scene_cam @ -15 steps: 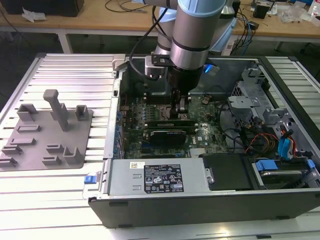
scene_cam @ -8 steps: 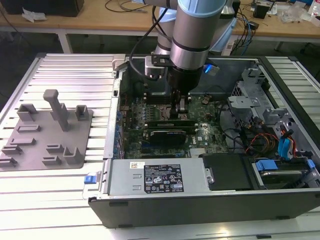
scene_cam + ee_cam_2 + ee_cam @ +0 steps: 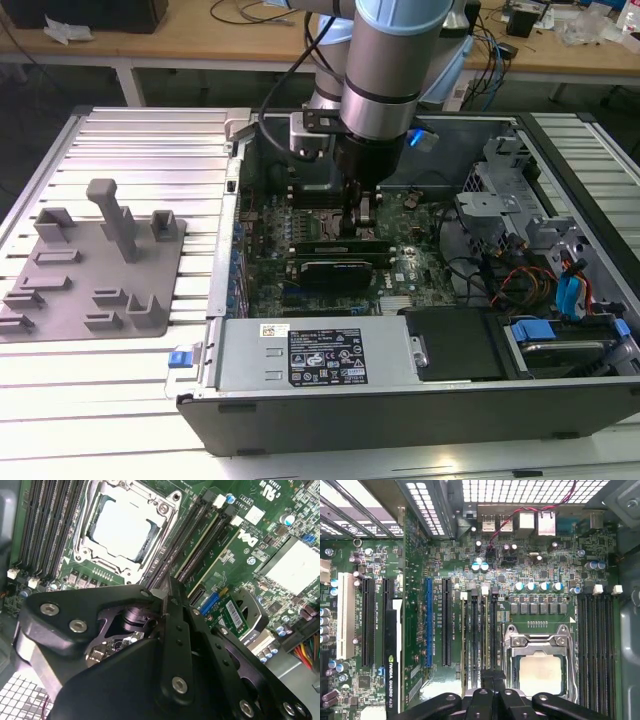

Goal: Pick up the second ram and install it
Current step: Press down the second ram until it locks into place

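Black gripper (image 3: 492, 680) linkage crowds the near edge in both wrist views, its fingers drawn close together over the memory slots (image 3: 477, 635) beside the CPU socket (image 3: 540, 665). Whether a ram stick sits between the tips, I cannot tell. In the exterior view the arm (image 3: 385, 60) reaches down into the open computer case (image 3: 420, 400), gripper low over the motherboard (image 3: 300, 225), just above the memory slots. A grey fixture tray (image 3: 95, 265) lies on the table at the exterior view's left.
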Available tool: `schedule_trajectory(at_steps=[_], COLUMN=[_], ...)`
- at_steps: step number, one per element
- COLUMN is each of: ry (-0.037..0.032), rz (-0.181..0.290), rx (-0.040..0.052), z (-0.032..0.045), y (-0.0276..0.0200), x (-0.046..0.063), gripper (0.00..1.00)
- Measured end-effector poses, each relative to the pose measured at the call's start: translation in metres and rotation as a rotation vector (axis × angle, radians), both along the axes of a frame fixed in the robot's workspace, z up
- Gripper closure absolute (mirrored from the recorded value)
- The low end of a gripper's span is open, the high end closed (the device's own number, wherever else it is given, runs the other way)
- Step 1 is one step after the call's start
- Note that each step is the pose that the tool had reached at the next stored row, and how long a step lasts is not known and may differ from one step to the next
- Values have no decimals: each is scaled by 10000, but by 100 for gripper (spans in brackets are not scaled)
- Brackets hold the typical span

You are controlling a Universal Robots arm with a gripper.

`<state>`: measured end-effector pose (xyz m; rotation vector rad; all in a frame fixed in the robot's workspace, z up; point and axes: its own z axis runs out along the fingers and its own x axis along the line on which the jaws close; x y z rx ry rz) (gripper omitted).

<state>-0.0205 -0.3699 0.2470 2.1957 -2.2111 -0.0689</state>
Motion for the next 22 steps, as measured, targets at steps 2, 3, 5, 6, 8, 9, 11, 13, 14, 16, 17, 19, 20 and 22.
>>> schedule_trajectory(at_steps=[2, 3, 5, 6, 8, 9, 11, 13, 14, 16, 17, 19, 20, 22], ry=[1, 0, 0, 0, 0, 0, 0, 0, 0, 0, -3, -4, -3, -5], rz=[-2, -2, -3, -1, -2, -2, -2, -1, -2, -1, -1, -1, -2, -1], rx=[1, 0, 1, 0, 0, 0, 0, 0, 1, -15, -14, -13, -16, -14], z=[0, 0, 0, 0, 0, 0, 0, 0, -1, -30, -66, -102, -115, -141], y=[0, 0, 1, 1, 0, 1, 0, 0, 1, 0, 0, 1, 0, 0], x=[105, 150, 261, 286, 352, 384, 451, 520, 547, 550, 550, 550, 550, 550], gripper=[92, 92, 92, 92, 92, 92, 92, 92, 92, 92, 92, 92, 92, 92])
